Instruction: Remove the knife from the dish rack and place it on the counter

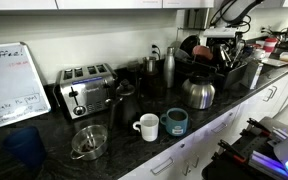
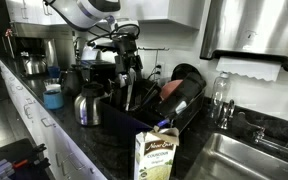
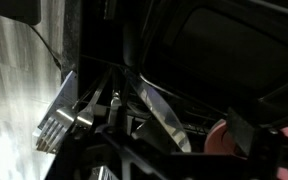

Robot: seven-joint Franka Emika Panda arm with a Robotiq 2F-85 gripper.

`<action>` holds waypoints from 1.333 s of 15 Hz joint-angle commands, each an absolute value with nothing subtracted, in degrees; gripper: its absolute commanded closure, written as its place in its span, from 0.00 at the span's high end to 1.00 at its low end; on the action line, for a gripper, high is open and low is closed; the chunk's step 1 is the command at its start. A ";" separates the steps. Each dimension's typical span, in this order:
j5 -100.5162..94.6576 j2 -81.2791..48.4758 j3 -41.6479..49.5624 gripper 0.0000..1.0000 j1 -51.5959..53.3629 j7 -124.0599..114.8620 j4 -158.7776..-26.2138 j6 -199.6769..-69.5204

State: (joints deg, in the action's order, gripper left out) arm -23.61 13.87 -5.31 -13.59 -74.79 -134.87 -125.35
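Observation:
The knife (image 3: 154, 112) stands in the dish rack, and in the wrist view its shiny blade slants across the middle beside a fork (image 3: 56, 122). The black dish rack (image 1: 231, 75) (image 2: 179, 112) sits on the dark speckled counter (image 1: 124, 148) (image 2: 96, 138) and holds dark pans and a red item (image 3: 222, 138). My gripper (image 1: 224, 45) (image 2: 127, 62) (image 3: 179, 138) hangs just over the rack's utensil end. It is open, with the blade between its dark fingers and nothing gripped. In both exterior views I cannot make out the knife.
On the counter stand a chrome toaster (image 1: 86, 88), a steel kettle (image 1: 198, 93) (image 2: 89, 105), a white mug (image 1: 147, 127), a teal mug (image 1: 176, 122) and a metal bowl (image 1: 89, 142). A carton (image 2: 156, 155) stands by the sink (image 2: 246, 155).

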 commanded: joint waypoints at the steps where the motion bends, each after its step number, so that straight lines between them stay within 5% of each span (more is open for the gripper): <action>1: -26.90 11.29 -4.58 1.00 -12.17 -78.91 -130.91 -119.26; 8: -22.86 7.98 -2.80 1.00 -8.97 -78.08 -125.67 -108.11; 20: -24.09 4.42 -0.45 1.00 -7.12 -79.51 -124.01 -108.75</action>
